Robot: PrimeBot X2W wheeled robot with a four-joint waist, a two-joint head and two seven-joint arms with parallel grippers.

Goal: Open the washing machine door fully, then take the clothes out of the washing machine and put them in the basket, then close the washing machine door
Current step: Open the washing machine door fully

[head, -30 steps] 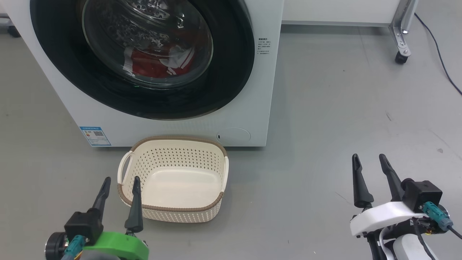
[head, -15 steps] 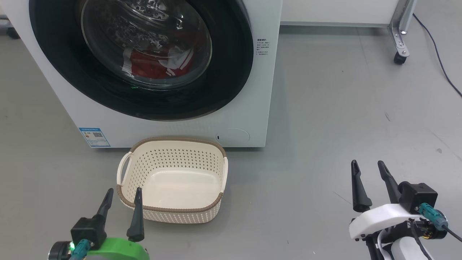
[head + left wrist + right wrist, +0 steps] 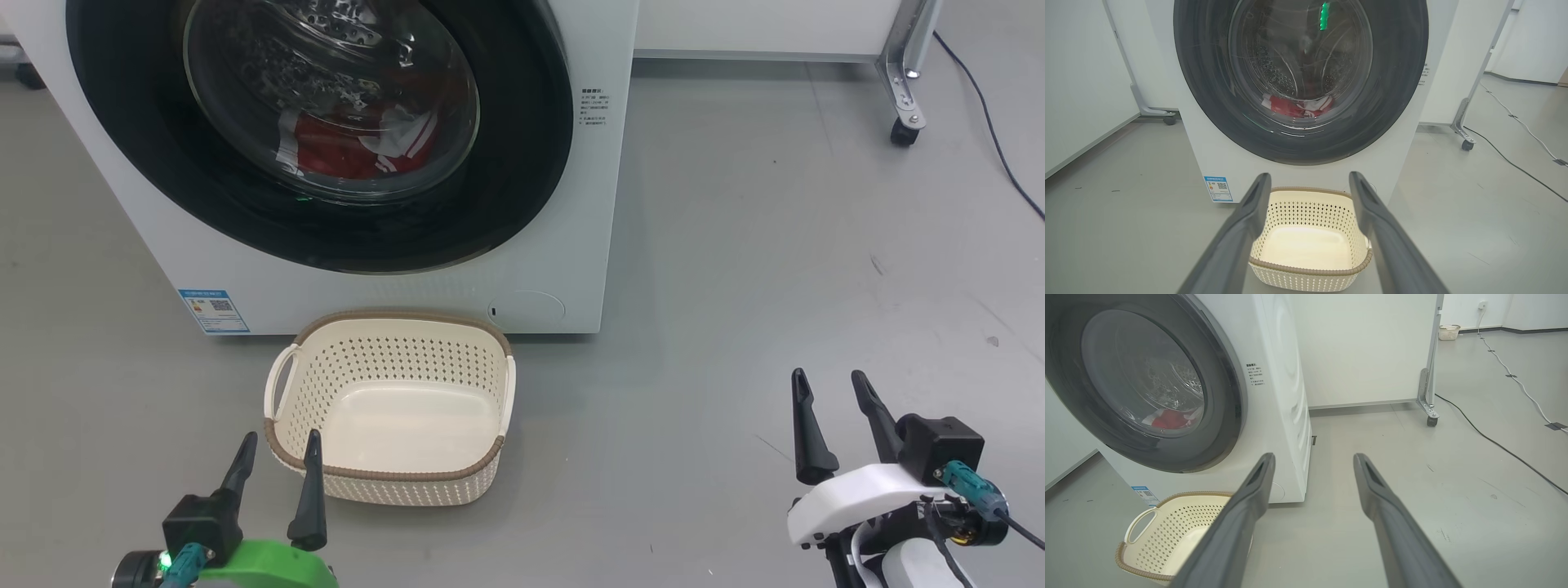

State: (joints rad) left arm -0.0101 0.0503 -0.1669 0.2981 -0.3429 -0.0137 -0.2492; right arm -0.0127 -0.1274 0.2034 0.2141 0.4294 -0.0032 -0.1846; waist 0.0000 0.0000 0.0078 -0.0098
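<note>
Door's shut here. The washing machine door [image 3: 506, 163], with its fat glossy black rim and bulging glass bowl, sits flush on the white washing machine [image 3: 575, 245], straight ahead of and above the left gripper [image 3: 281, 437]. Through the glass you can see the clothes [image 3: 343, 151] heaped low in the dimpled drum, bright red with white stripes. The basket [image 3: 392, 320] is cream with perforated sides and a brown woven-look rim. It sits on the grey floor [image 3: 735, 286] just past the left fingertips, centred between them in the left wrist view, with nothing in it. Left jaws are spread apart and hold nothing. The right gripper [image 3: 827, 376] is the same, with jaws parted and bare; the basket and machine lie ahead and off to the left of them.
</note>
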